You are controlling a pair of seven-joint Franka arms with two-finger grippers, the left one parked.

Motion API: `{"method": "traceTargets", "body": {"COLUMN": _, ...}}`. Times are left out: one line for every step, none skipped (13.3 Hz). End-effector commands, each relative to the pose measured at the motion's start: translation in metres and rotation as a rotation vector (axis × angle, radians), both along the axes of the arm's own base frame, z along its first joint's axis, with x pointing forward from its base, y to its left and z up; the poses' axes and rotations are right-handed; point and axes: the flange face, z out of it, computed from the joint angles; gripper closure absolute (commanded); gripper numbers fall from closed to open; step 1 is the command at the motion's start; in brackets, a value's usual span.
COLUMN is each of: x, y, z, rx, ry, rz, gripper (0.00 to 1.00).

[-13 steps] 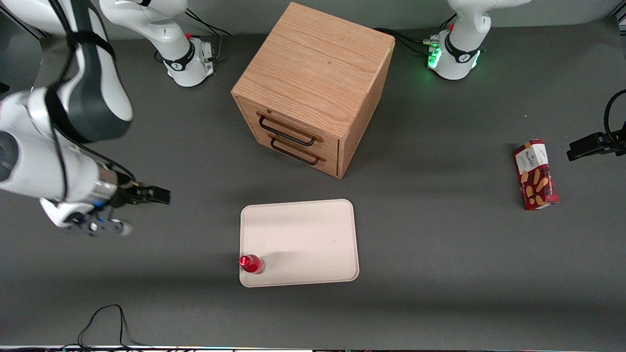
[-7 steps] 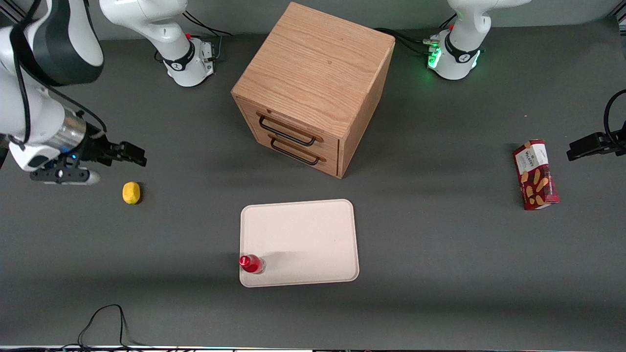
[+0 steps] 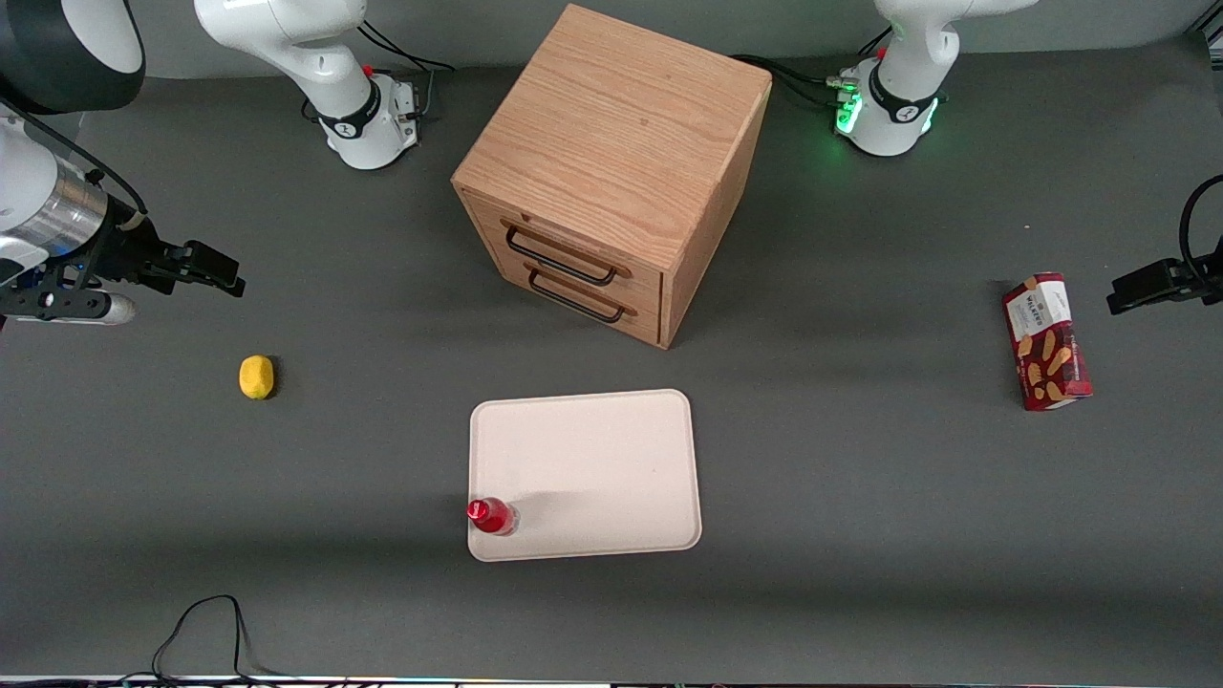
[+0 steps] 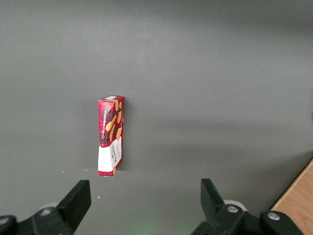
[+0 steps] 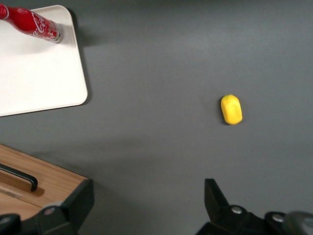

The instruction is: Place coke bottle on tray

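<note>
you have the coke bottle [image 3: 492, 515] standing upright on the tray [image 3: 592, 468], right at the tray corner that is nearest the front camera and toward the working arm's end of the desk [image 3: 860, 497]. in the right wrist view the bottle [image 5: 33, 24] shows its white script and sits just inside the tray's [image 5: 39, 78] rounded rim. nothing touches the bottle.

taking the tray as your landmark: the wooden drawer cabinet [image 3: 611, 172] stands farther from the front camera than the tray, a gap of bare desk between them, and its two dark handles [image 3: 564, 272] face the tray at an angle. the yellow lemon [image 3: 256, 376] lies on the desk well apart from the tray, toward the working arm's end; the wrist camera sees it [image 5: 231, 108] too. the red snack box [image 3: 1045, 341] lies well apart from the tray toward the parked arm's end.

your gripper [image 3: 218, 270] hangs above the desk, far out toward the working arm's end from the tray, farther from the front camera than the lemon and clear of it. its fingers [image 5: 217, 196] are spread apart and released, holding nothing; bare desk shows between them in the right wrist view.
</note>
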Motion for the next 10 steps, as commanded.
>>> {"method": "traceTargets", "body": {"x": 0.006, "y": 0.005, "z": 0.004, "rx": -0.015, "ry": 0.010, "rz": 0.028, "gripper": 0.00}}
{"method": "traceTargets", "body": {"x": 0.005, "y": 0.004, "z": 0.005, "rx": -0.014, "ry": 0.007, "rz": 0.029, "gripper": 0.00}}
{"method": "traceTargets", "body": {"x": 0.006, "y": 0.002, "z": 0.006, "rx": -0.013, "ry": 0.004, "rz": 0.026, "gripper": 0.00}}
{"method": "traceTargets", "body": {"x": 0.007, "y": -0.003, "z": 0.009, "rx": -0.012, "ry": -0.002, "rz": 0.020, "gripper": 0.00}}
{"method": "traceTargets", "body": {"x": 0.006, "y": -0.004, "z": 0.009, "rx": -0.012, "ry": 0.004, "rz": 0.020, "gripper": 0.00}}
{"method": "traceTargets", "body": {"x": 0.004, "y": -0.004, "z": 0.009, "rx": -0.012, "ry": 0.018, "rz": 0.021, "gripper": 0.00}}
{"method": "traceTargets", "body": {"x": 0.003, "y": -0.004, "z": 0.009, "rx": -0.014, "ry": 0.027, "rz": 0.021, "gripper": 0.00}}
{"method": "traceTargets", "body": {"x": 0.003, "y": -0.006, "z": 0.009, "rx": -0.014, "ry": 0.026, "rz": 0.018, "gripper": 0.00}}
{"method": "traceTargets", "body": {"x": 0.004, "y": -0.006, "z": 0.012, "rx": -0.013, "ry": 0.021, "rz": 0.018, "gripper": 0.00}}
{"method": "traceTargets", "body": {"x": 0.005, "y": -0.006, "z": 0.015, "rx": -0.014, "ry": 0.015, "rz": 0.017, "gripper": 0.00}}
